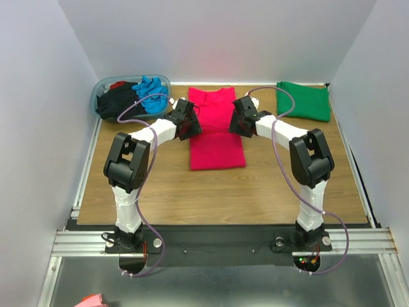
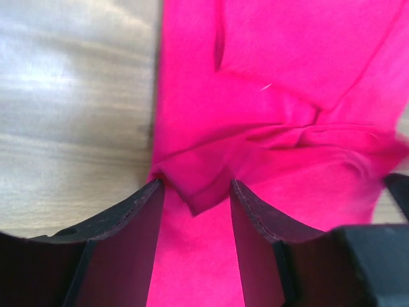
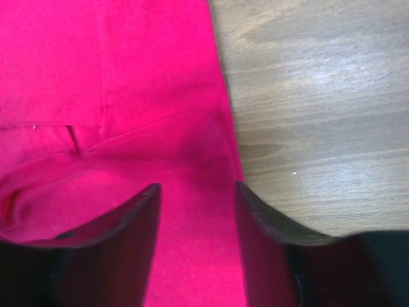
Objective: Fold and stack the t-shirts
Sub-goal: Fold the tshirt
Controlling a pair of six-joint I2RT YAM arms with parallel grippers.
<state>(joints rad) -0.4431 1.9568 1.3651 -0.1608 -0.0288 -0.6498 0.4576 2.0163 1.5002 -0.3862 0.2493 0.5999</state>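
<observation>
The magenta-red t-shirt [image 1: 216, 137] lies flat in the middle of the table, folded to a long narrow strip. My left gripper [image 1: 192, 120] is low over its left edge, jaws open; in the left wrist view [image 2: 195, 185] a bunched fold of the magenta shirt [image 2: 268, 128] pokes between the fingers. My right gripper [image 1: 235, 119] is low over its right edge, jaws open astride the magenta shirt [image 3: 128, 96] in the right wrist view [image 3: 197, 187]. A folded green t-shirt [image 1: 304, 100] lies at the back right. The black t-shirt [image 1: 116, 102] and turquoise t-shirt [image 1: 151, 91] are crumpled in the tub.
The translucent bluish tub [image 1: 101, 86] stands at the back left corner. White walls close in the back and both sides. Bare wood table [image 1: 223, 192] lies in front of the shirt.
</observation>
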